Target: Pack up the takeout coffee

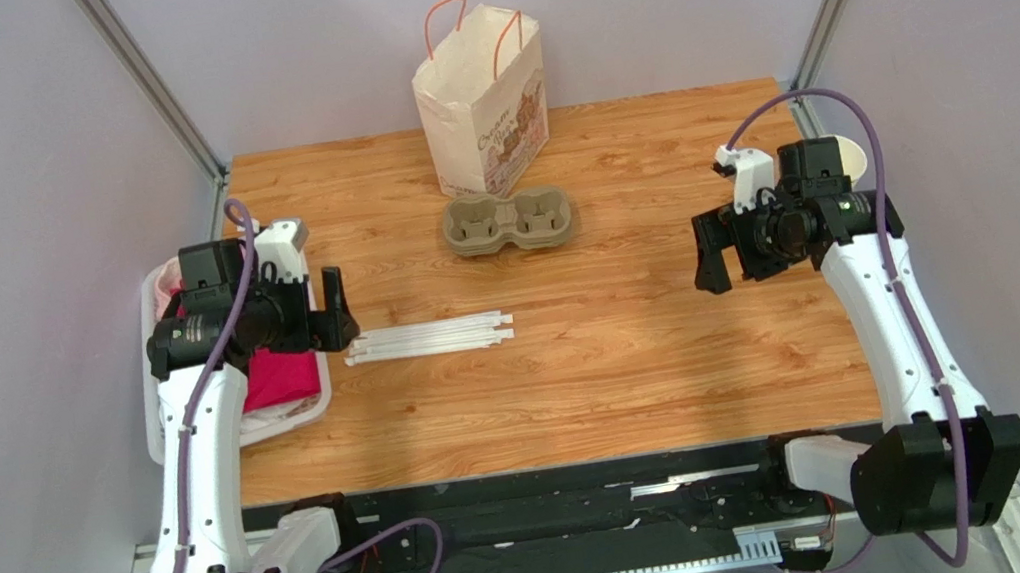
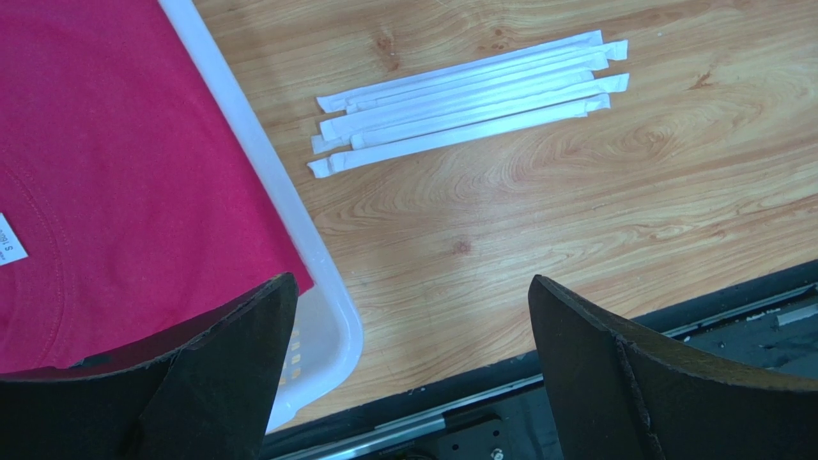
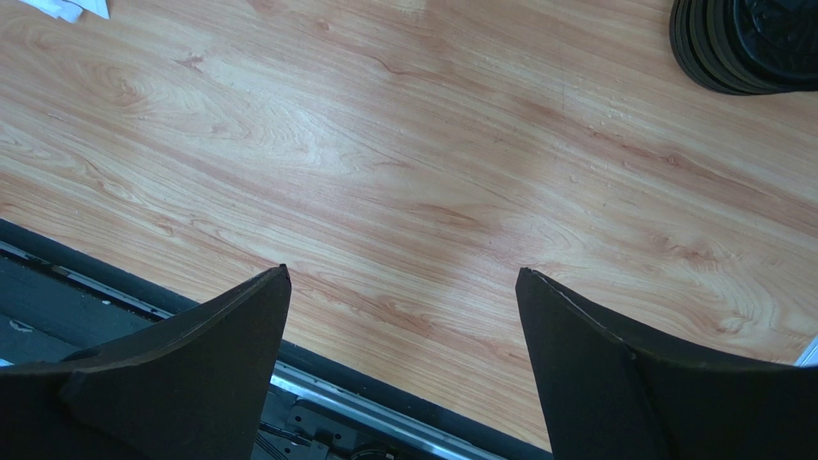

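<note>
Wood-grain table (image 1: 636, 374), pale grey walls on three sides. A black rail (image 1: 577, 489) runs along the near edge, with both arm bases at its ends.

Left gripper (image 2: 411, 287): jaws released and spread wide, nothing between them. Bare wood and the rail edge show through the gap. One finger (image 2: 230, 374) hangs over the near corner of a white bin (image 2: 288, 211). A red cloth (image 2: 115, 163) with a small white tag lies in that bin. Ahead of these jaws, just past the bin wall, a bunch of paper-wrapped straws (image 2: 470, 101) lies flat on the wood. The straws lie roughly side by side, apart from both fingers.

Right gripper (image 3: 403, 273): jaws likewise released and empty, over bare wood close to the rail. Well ahead of them and off to one side sits a stack of black lids (image 3: 744, 38), cut off by the frame corner.

Top view: the two pairs of jaws face each other across the table, well apart. Beyond the line between them, roughly midway, sits a brown pulp two-well cup carrier (image 1: 508, 223). Just behind it a white paper bag (image 1: 482, 106) with orange handles stands upright near the back wall.

Takeout coffee: a white cup shows in the top view, partly hidden behind the right gripper, near the right wall.
</note>
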`<state>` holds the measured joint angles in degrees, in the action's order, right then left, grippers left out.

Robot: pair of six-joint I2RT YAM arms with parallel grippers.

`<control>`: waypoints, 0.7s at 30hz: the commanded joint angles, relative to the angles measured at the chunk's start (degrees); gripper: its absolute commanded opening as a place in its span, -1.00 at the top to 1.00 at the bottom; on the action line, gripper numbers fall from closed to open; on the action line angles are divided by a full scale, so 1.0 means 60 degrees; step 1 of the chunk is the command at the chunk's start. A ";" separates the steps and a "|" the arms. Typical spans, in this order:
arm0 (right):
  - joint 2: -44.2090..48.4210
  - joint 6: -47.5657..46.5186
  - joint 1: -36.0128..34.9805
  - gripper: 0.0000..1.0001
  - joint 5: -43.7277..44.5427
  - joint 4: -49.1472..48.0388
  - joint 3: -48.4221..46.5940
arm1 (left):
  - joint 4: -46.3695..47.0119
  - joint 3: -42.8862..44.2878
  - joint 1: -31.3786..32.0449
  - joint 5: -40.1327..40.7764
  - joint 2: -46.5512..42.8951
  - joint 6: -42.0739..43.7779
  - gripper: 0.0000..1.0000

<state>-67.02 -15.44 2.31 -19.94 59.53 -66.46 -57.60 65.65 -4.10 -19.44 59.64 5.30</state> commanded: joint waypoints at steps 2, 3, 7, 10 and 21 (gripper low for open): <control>-0.0604 -0.0091 0.0069 -0.92 0.0218 0.0009 -0.1636 | -0.0154 0.0601 0.0009 -0.0259 0.0094 0.0493 -0.98; -0.0737 -0.0194 0.0157 -0.92 0.0219 0.0126 -0.2262 | -0.0286 0.0761 0.0009 -0.0319 0.0167 0.0508 -0.98; -0.1718 -0.0721 0.1194 -0.93 -0.0103 0.0829 -0.4023 | -0.0404 0.1070 0.0009 -0.0568 0.0241 0.0406 -0.98; -0.2509 -0.1088 0.1999 -0.92 -0.0235 0.1474 -0.5557 | -0.0477 0.1246 0.0009 -0.0773 0.0285 0.0376 -0.98; -0.4574 -0.1382 0.3995 -0.77 -0.0383 0.2413 -0.8289 | -0.0580 0.1583 0.0038 -0.1608 0.0358 0.0259 -0.98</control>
<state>-91.83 -22.39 25.06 -22.11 71.81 -113.14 -60.99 72.69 -4.10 -25.76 61.63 6.52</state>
